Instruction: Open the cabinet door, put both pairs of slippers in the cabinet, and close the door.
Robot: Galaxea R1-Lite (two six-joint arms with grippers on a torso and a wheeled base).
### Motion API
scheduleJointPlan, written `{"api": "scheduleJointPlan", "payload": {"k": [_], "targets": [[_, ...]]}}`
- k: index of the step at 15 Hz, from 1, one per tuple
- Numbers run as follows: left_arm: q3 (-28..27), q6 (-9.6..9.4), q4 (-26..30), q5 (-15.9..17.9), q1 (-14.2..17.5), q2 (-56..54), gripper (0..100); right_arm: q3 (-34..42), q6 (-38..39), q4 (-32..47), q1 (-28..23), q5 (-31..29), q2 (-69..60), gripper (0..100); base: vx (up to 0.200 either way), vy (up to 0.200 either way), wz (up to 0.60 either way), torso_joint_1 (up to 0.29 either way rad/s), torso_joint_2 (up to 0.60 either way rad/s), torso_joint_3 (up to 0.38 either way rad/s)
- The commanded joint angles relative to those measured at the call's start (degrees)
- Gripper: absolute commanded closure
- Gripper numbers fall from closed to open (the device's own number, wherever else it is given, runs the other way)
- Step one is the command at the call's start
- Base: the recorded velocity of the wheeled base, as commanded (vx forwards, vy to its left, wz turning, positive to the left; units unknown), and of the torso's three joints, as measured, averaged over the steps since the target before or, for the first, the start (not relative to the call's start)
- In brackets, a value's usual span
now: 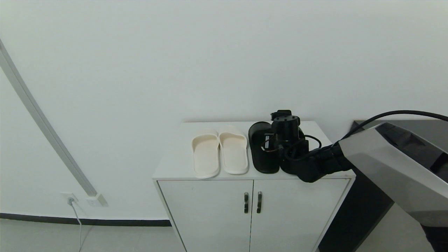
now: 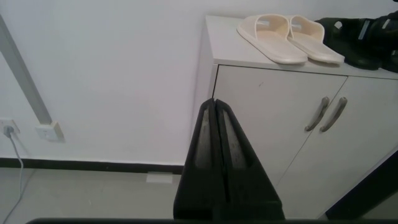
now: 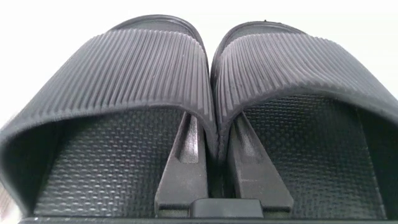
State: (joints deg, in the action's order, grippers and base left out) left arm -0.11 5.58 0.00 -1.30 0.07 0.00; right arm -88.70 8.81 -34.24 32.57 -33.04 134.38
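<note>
cabinet (image 1: 174,165): right pincer (image 3: 215,134) astride black slippers (image 1: 261,154)

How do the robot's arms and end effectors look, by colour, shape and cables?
The right arm has a silver-grey angular shell, a black rounded wrist and black cables. The left end effector and right end effector have flat, tapering black fingers.

Wall outlet (image 1: 69,197) w/ cord (image 1: 79,222) below diagonal conduit (image 1: 45,123).
</note>
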Motion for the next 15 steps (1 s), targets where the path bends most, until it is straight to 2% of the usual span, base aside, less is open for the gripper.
{"api": "scheduleJointPlan", "payload": {"k": [1,4,6,9,10,11,13,15], "targets": [[-0.07,0.04,0.00,-0.01,0.01,0.00,100,0.63,-0.64,-0.12,0.12,-0.01,-2.28,100,0.000,0.000,0.00,0.000,0.00,0.000],[-0.07,0.04,0.00,-0.01,0.01,0.00,100,6.52,-2.93,-1.18,0.47,0.87,-7.64,100,0.000,0.000,0.00,0.000,0.00,0.000],[-0.07,-0.05,0.00,-0.01,0.01,0.00,100,12.67,-6.00,-2.85,1.00,4.82,-12.30,100,0.000,0.000,0.00,0.000,0.00,0.000],[-0.07,-0.05,0.00,-0.01,0.01,0.00,100,27.00,-9.69,-5.48,2.76,19.50,-24.69,100,0.000,0.000,0.00,0.000,0.00,0.000],[-0.07,-0.05,0.00,-0.01,0.01,0.00,100,29.02,-9.69,-5.40,3.20,21.87,-26.45,100,0.000,0.000,0.00,0.000,0.00,0.000],[-0.07,-0.05,0.00,-0.01,0.01,0.00,100,34.47,-9.69,-5.31,4.25,26.88,-31.19,100,0.000,0.000,0.00,0.000,0.00,0.000],[-0.07,-0.05,0.00,-0.01,0.01,0.00,100,40.71,-9.69,-5.04,4.96,34.53,-36.73,100,0.000,0.000,0.00,0.000,0.00,0.000],[-0.07,-0.05,0.00,-0.01,0.01,0.00,100,43.44,-9.78,-2.76,4.96,37.78,-40.25,100,0.000,0.000,0.00,0.000,0.00,0.000]]}}
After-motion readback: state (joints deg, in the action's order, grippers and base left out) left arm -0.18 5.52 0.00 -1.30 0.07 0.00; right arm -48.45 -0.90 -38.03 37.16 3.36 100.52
